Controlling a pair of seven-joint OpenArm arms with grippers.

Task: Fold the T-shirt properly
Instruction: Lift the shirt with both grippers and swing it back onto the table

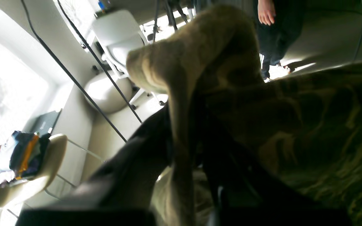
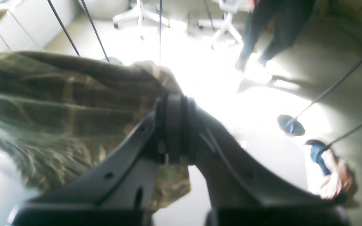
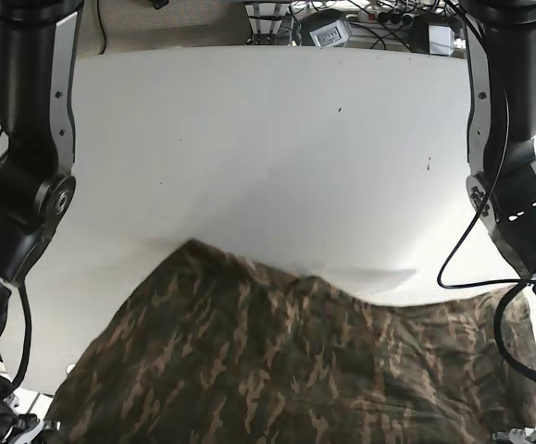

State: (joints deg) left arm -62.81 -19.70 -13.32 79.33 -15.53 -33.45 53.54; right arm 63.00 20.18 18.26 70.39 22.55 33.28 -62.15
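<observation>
The camouflage T-shirt (image 3: 286, 370) spreads over the near part of the white table (image 3: 268, 157), its near portion lifted toward the camera and its far edge resting on the surface. In the left wrist view, my left gripper (image 1: 184, 125) is shut on a bunched fold of the T-shirt (image 1: 309, 119), which rises above its fingers. In the right wrist view, my right gripper (image 2: 174, 125) is shut on another edge of the T-shirt (image 2: 58, 103), which trails off to the left. Both grippers sit below the base view's bottom edge; only the arms show at its sides.
Cables and electronics (image 3: 328, 28) line the table's far edge. Beyond the table stand a person in dark trousers (image 2: 269, 28), office chairs (image 1: 118, 34), thin cables (image 1: 83, 84) and a chair piled with clothes (image 1: 20, 157).
</observation>
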